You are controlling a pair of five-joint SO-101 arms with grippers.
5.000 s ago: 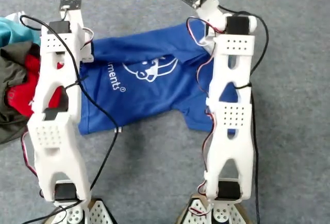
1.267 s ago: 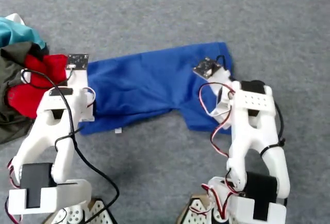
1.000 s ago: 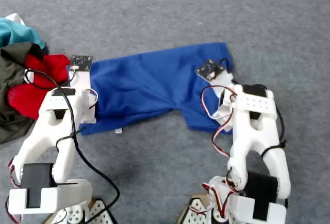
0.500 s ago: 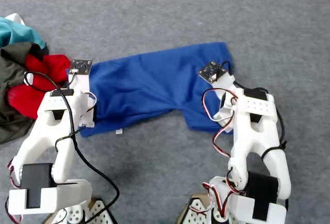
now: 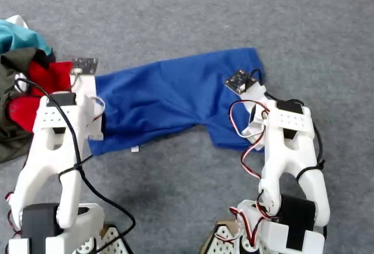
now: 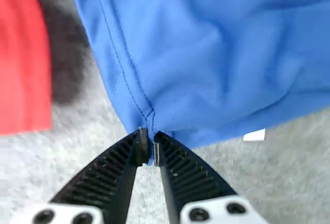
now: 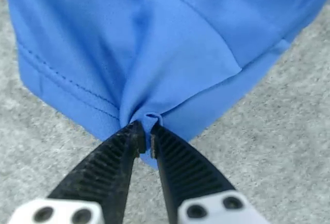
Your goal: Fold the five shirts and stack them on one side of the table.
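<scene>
On grey tabletop (image 5: 175,26), centre | blue cotton shirt (image 5: 169,96) lies flat | my left hand (image 6: 147,149) and right hand (image 7: 145,134) each pinch its near edge | I'd draw my left hand leftward, keeping cloth taut

The left tool (image 6: 147,149) pinches the blue shirt (image 6: 206,54) at its hem, a red garment (image 6: 23,59) just beside.

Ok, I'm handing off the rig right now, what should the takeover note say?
Grips: left tool shut on the edge of the blue shirt; right tool shut on a pinch of the same shirt.
It lies mid-table, apparently part-folded.
A pile of unfolded shirts sits beside the left arm.
Done: no finished stack seen.
Left: finish this fold, fold the others, stack them.
</scene>
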